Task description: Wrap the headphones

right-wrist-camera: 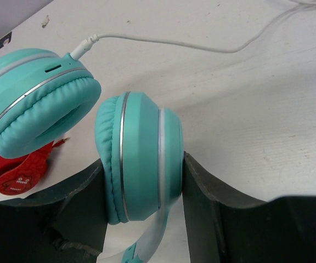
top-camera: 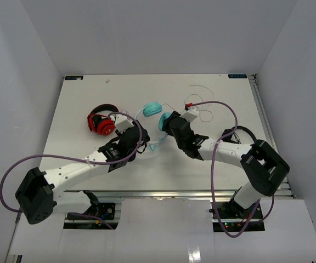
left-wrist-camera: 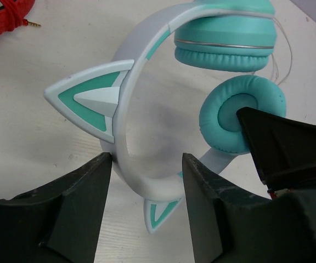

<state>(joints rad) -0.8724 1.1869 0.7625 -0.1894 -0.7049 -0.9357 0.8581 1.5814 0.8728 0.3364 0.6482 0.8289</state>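
Note:
The teal headphones (top-camera: 152, 109) sit mid-table, held by my right gripper. My right gripper (right-wrist-camera: 141, 186) is shut on one round cup (right-wrist-camera: 141, 159), one finger on the pad side and one on the outer shell. The other cup (right-wrist-camera: 37, 98) hangs free to its left, with the thin white cord (right-wrist-camera: 202, 46) plugged into it. My left gripper (left-wrist-camera: 147, 186) is part open around the bottom of the pale band (left-wrist-camera: 130, 82), between the two cat ears (left-wrist-camera: 92, 98). The right gripper's finger (left-wrist-camera: 289, 148) shows against the cup pad (left-wrist-camera: 229, 118).
Red-and-black headphones (top-camera: 100, 123) lie just left of the left gripper, also seen in the left wrist view (left-wrist-camera: 4, 19) and the right wrist view (right-wrist-camera: 21, 172). The white cord trails in loose loops (top-camera: 204, 115) toward the right back of the table. White walls enclose the table.

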